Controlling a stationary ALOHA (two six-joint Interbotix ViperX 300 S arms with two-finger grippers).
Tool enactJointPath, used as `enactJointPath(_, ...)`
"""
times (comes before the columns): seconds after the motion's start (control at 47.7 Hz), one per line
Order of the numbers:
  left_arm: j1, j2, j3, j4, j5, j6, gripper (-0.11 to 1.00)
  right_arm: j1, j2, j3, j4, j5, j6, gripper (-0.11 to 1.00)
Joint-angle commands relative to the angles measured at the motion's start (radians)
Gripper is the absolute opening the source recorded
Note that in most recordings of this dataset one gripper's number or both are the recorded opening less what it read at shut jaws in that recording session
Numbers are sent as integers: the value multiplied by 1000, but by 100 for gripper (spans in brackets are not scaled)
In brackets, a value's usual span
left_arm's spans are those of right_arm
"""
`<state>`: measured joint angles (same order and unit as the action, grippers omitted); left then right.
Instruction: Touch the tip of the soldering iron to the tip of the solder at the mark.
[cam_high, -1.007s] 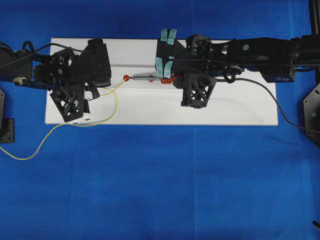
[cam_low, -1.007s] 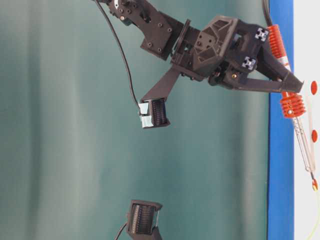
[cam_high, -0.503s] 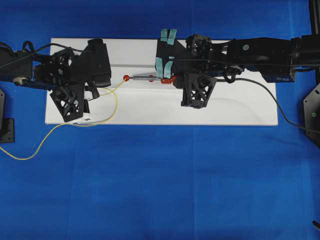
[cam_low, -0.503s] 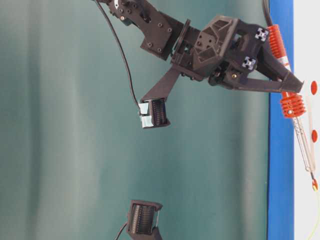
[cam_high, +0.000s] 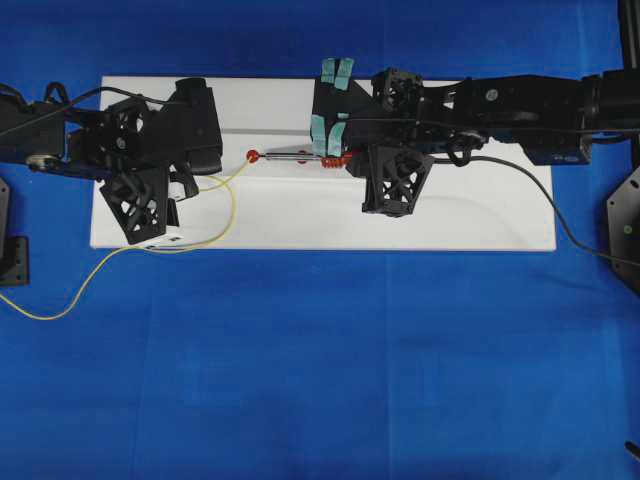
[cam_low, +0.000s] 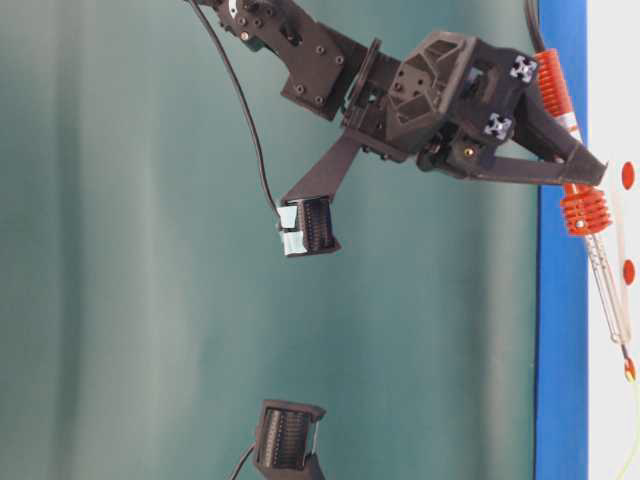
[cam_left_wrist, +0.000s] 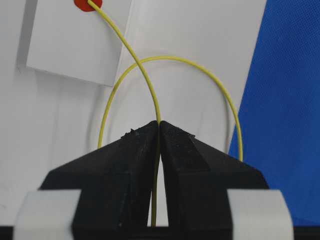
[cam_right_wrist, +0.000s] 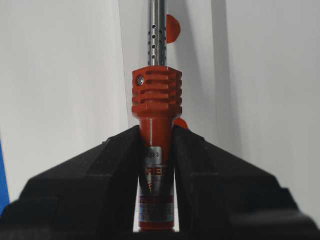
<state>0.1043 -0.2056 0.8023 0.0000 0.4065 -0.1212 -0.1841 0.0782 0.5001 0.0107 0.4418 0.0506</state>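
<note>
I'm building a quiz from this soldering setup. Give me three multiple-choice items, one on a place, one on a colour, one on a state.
1. Where does the free end of the solder lie?
A. on the red mark
B. on the blue cloth
C. inside the right gripper

2. What colour is the handle of the soldering iron?
A. green
B. orange-red
C. white

3. How is the left gripper?
A. wide open
B. shut on the solder
C. shut on nothing

Answers:
1 A: in the left wrist view the yellow wire runs up onto the red dot.
2 B: the right wrist view shows the ribbed handle in the right gripper.
3 B: its fingertips meet with the wire pinched between them.
</note>
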Motion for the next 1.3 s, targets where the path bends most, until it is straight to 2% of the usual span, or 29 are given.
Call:
enactJointPath(0.0, 3, -8, -14, 3, -3, 0, 2, 0, -12, -26, -2, -6, 2, 6)
enactJointPath(0.336, 3, -35, -12, 3, 12, 5, 2, 0, -12, -25, -2, -8, 2, 6)
enactJointPath(0.734, -5, -232, 61, 3, 71, -3, 2, 0, -12, -25, -2, -9, 3, 6)
enactJointPath(0.923, -6, -316, 106, 3, 69, -35, 2, 2, -12, -25, -2, -14, 3, 6)
enactJointPath(1.133, -8, -331, 117, 3, 69, -61, 2, 0, -23, -21, -14, -29, 2, 6)
enactJointPath(1.279, -8, -333, 117, 3, 69, -60, 2, 0, -87, 6, -20, -29, 3, 6)
